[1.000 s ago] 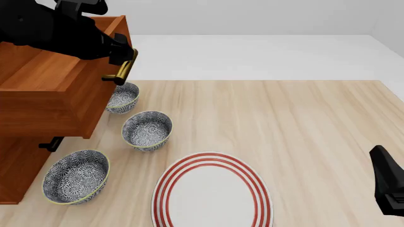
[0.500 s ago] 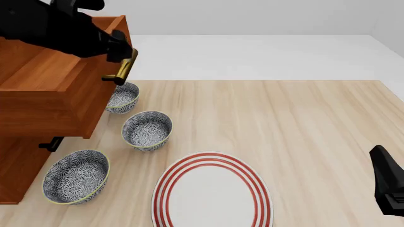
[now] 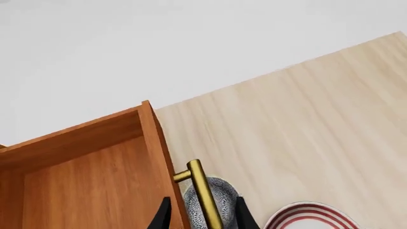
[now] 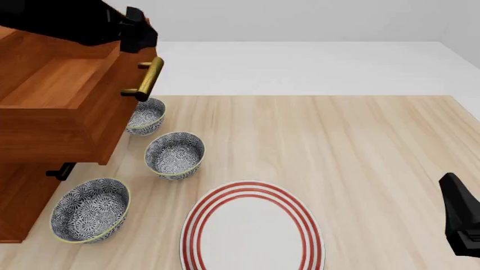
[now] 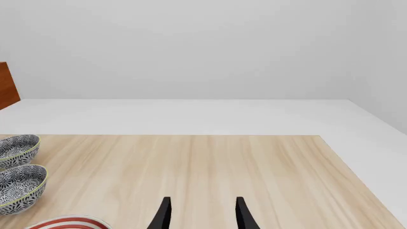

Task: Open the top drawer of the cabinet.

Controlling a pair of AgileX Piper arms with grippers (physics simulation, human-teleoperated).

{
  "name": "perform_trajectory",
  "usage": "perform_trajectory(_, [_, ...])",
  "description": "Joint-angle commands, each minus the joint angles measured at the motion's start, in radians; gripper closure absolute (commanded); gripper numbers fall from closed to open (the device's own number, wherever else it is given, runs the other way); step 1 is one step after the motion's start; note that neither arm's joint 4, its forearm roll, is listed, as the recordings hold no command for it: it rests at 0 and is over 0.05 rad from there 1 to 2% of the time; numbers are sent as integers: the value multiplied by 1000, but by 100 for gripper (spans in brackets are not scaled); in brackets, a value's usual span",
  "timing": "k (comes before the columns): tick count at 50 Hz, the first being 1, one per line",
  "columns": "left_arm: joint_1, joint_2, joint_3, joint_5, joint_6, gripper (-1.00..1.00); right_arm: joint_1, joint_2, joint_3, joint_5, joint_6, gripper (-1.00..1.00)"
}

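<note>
- Top drawer (image 4: 60, 101) stands pulled out at the front view's upper left, brass handle (image 4: 148, 78) free.
- Left gripper (image 3: 201, 215): fingers parted either side of that handle, gripping nothing.
- Right gripper (image 5: 201, 214): parted, empty, lower right.
- Cabinet (image 4: 19, 197) sits below, beside three bowls.

The cabinet (image 4: 15, 197) stands at the left edge of the table (image 4: 360, 157), and its top drawer (image 4: 64, 95) is pulled well out, its brass handle (image 4: 148, 78) facing right. The left gripper (image 4: 139, 35) hangs just above the handle, apart from it. Three patterned bowls (image 4: 175, 154) sit beside the cabinet, a red-ringed plate (image 4: 253, 230) near them. The right gripper (image 4: 459, 222) shows at the near right edge.
</note>
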State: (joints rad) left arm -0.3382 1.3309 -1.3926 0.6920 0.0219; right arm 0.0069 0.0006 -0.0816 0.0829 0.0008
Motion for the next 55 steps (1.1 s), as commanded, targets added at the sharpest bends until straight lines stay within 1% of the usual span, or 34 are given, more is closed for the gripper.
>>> perform_trajectory(1, [-28, -30, -25, 4, 29, -100, 0, 0, 0, 0, 0, -100])
perform_trajectory(3, [-31, -40, -34, 11, 29, -100, 0, 0, 0, 0, 0, -100])
perform_trajectory(4, [-24, -44, -34, 5, 47, -100, 0, 0, 0, 0, 0, -100])
perform_trajectory(7, [-26, -43, -45, 13, 30, -100, 0, 0, 0, 0, 0, -100])
perform_trajectory(8, [-27, -50, -40, 12, 40, -100, 0, 0, 0, 0, 0, -100])
perform_trajectory(18, [-26, -69, -37, 19, 39, -100, 0, 0, 0, 0, 0, -100])
perform_trajectory(29, [-23, -101, -62, 40, 43, -100, 0, 0, 0, 0, 0, -100])
perform_trajectory(37, [-25, -129, -58, 40, 53, -100, 0, 0, 0, 0, 0, -100])
perform_trajectory(44, [-33, -158, -27, 27, 61, -100, 0, 0, 0, 0, 0, -100])
perform_trajectory(51, [-58, -202, 2, 22, 50, -100, 0, 0, 0, 0, 0, -100])
perform_trajectory(55, [-55, -216, 16, 16, 56, -100, 0, 0, 0, 0, 1, -100])
